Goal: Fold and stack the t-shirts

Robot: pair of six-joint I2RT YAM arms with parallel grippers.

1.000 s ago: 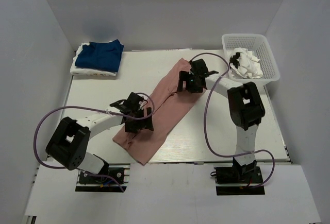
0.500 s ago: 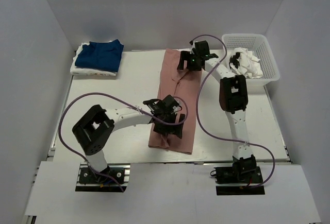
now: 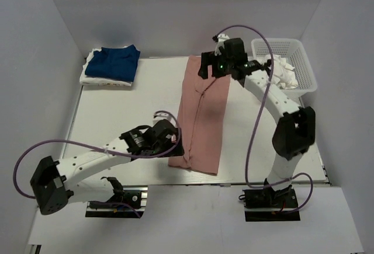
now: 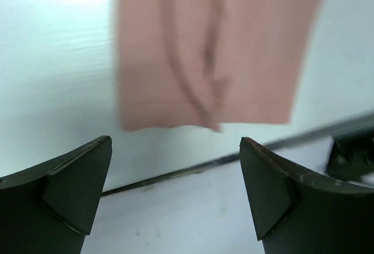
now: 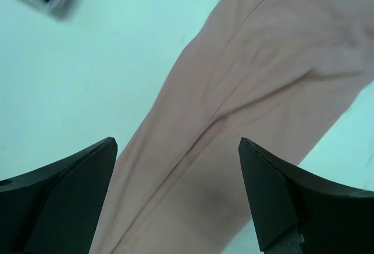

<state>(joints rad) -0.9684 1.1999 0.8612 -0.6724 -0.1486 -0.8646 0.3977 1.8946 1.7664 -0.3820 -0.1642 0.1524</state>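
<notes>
Both wide open and empty, the left gripper [image 3: 173,145] hovers beside the folded dusty-pink t-shirt's [image 3: 201,114] near end, the right gripper [image 3: 209,70] above its far end.

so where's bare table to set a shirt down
Bare table lies between the blue stack and the pink shirt, and right of that shirt. Crowded: the basket corner with the right arm, the near left with the left arm.

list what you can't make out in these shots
- Top view: far end of the pink shirt, covered by the right gripper.
- Top view: how many white pieces lie in the basket; crumpled, partly behind the right arm.
- Top view: layers under the navy shirt; only white edges show.
- Right wrist view: navy shirt blurred, cut by the top-left corner.
</notes>
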